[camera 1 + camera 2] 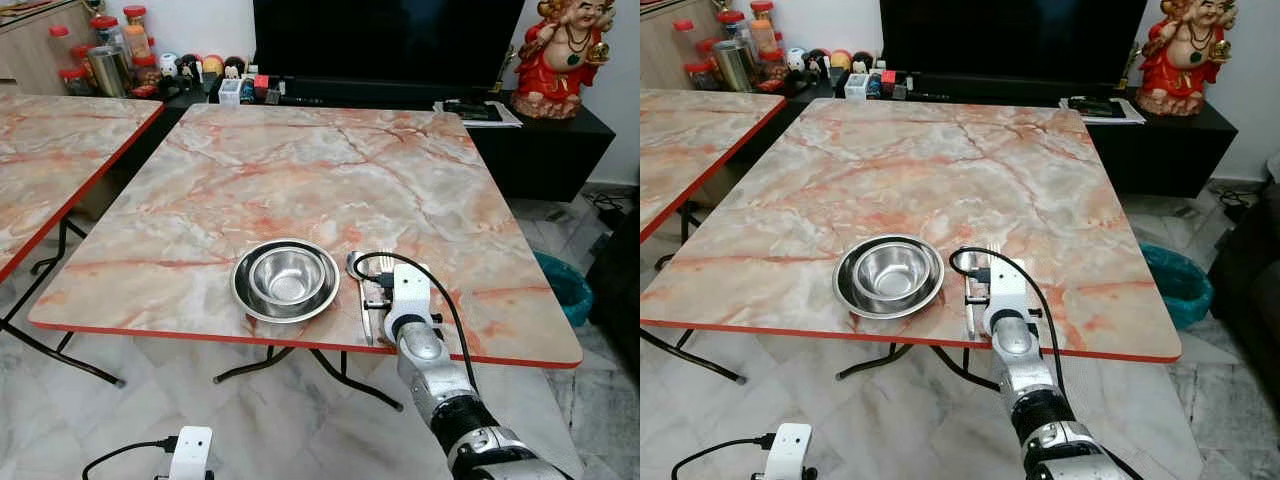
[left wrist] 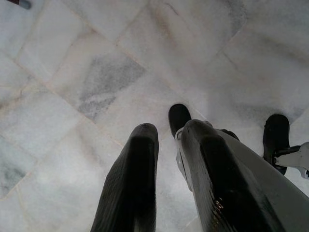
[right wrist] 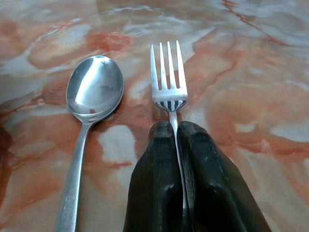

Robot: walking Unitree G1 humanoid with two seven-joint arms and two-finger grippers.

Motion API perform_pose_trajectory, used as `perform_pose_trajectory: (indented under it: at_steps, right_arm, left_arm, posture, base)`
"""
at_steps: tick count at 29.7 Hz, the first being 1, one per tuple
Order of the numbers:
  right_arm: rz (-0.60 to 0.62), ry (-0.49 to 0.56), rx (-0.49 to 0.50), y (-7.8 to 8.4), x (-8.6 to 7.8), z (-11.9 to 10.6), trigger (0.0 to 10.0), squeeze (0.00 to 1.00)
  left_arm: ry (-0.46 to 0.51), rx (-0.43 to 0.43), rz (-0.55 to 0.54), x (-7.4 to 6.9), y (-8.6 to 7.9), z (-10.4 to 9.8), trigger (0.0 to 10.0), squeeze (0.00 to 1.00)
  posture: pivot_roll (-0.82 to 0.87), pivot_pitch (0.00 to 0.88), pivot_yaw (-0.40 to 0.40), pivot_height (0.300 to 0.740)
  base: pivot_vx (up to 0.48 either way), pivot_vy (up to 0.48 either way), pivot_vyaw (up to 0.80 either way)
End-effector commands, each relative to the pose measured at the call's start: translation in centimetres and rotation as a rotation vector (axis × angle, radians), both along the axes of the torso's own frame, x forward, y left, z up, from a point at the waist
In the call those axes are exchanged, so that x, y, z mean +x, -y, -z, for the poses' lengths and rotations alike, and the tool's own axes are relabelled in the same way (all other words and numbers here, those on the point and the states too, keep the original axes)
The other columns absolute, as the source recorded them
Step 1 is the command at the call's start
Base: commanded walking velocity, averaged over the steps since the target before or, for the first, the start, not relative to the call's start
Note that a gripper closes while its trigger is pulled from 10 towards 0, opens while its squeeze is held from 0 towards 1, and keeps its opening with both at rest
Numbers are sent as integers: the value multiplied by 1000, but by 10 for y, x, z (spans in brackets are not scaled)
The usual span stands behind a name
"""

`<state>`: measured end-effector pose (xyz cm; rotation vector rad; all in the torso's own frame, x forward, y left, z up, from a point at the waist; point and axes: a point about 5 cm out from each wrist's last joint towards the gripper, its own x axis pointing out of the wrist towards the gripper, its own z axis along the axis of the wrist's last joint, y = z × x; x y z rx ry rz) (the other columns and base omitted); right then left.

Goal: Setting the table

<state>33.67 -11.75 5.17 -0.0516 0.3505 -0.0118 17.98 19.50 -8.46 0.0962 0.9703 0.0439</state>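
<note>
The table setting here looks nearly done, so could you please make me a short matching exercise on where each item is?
Things:
1. fork
2. spoon
3. steel bowl
4. left hand

States:
A. hanging over the marble floor
B. lying free on the table between bowl and fork
C. pinched by its handle in the right hand
D. sitting in a steel plate near the table's front edge

Pairs: 1-C, 2-B, 3-D, 4-A

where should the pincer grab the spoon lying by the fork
Probably the thin handle, coming from the table's near edge. The spoon lies flat with its handle pointing toward the robot and its bowl away, left of the fork that the right pincer clamps.
</note>
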Motion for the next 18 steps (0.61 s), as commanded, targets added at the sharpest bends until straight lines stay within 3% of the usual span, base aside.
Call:
perform_pose_trajectory:
  at_steps: [1,18]
  right_arm:
    - [6,10,-5,2,4,-4,10000,0]
    - [-21,-22,-17,1,8,-2,10000,0]
  left_arm:
    - [-15,7,4,-2,-1,1,10000,0]
    - [-20,13,2,-3,-2,1,10000,0]
  posture:
    - [6,0,-18,736]
    - [17,0,-22,736]
  base:
    - [0,0,0]
    - [0,0,0]
